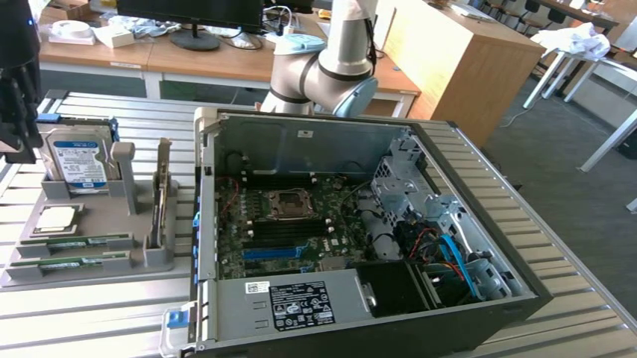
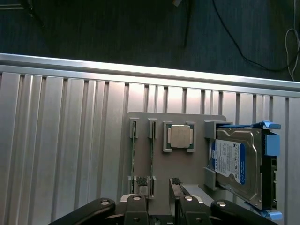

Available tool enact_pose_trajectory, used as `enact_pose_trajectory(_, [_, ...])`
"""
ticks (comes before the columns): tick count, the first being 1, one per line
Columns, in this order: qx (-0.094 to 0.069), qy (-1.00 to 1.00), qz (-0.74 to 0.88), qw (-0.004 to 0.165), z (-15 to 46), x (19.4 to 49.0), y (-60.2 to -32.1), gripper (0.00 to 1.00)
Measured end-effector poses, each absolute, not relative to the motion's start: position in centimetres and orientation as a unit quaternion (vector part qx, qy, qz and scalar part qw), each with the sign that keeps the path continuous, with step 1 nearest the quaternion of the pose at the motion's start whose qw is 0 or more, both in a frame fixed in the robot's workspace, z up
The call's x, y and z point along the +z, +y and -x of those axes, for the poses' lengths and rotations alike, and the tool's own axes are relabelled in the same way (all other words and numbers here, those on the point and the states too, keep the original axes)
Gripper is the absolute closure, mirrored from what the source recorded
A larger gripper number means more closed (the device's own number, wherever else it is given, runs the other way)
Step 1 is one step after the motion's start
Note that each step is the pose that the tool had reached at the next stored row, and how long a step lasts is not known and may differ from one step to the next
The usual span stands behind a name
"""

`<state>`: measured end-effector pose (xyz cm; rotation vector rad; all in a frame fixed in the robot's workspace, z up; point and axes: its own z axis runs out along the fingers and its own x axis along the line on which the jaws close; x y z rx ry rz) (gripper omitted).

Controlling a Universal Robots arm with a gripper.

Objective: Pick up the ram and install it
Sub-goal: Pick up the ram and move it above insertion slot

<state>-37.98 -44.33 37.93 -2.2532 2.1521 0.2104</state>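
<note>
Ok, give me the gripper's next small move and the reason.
Probably centre over the ram and ease down: the gripper hangs open above the grey holder, holding nothing, and the stick sits in its slot just off the jaws' midline.

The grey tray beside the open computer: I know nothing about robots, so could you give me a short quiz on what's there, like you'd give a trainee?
1. True or false: the gripper is holding a ram stick.
2. Multiple choice: what lies on the grey tray between the ram sticks and the hard drive? A) a fan B) the square silver processor chip C) a screwdriver
3. Short answer: how many ram sticks lie in the tray's slots?

Key: 1 false, the gripper is open and empty; 2 B; 3 two.
</note>
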Motion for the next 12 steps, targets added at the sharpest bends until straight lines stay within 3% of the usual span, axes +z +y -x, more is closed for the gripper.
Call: enact_pose_trajectory(12, [0.067,0.689,0.721,0.009,38.0,36.1,-44.3,0.69])
